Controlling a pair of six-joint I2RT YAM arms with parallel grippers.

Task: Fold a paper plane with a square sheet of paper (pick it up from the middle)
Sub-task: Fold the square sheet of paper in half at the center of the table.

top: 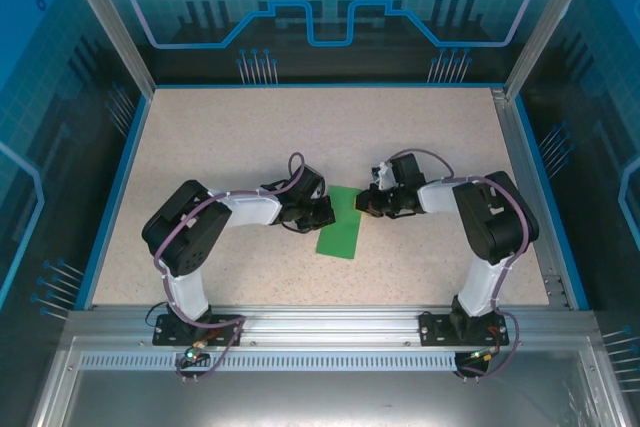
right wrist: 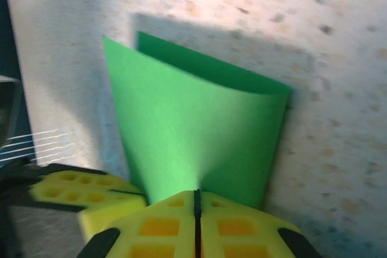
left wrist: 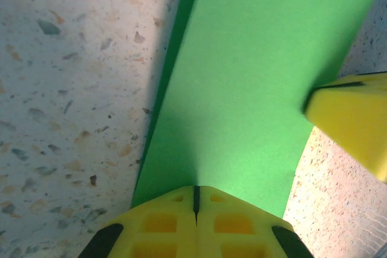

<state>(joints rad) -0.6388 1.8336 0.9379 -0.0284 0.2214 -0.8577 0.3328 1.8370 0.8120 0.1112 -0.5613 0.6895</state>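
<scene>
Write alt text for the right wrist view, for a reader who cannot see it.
The right tool, yellow and shut, pinches the near edge of a folded green sheet of paper whose two layers bow apart. A speckled table lies beneath.

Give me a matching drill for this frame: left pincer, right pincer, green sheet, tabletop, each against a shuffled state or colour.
Column one
1. left pincer
2. right pincer
3. green sheet
4. tabletop

Column two
A. speckled beige
B. shut on the sheet's right edge near its far end, top view
C. folded over, between the two arms
D. shut on the sheet's left edge, top view

Pairs: 1-D, 2-B, 3-C, 4-A
</scene>
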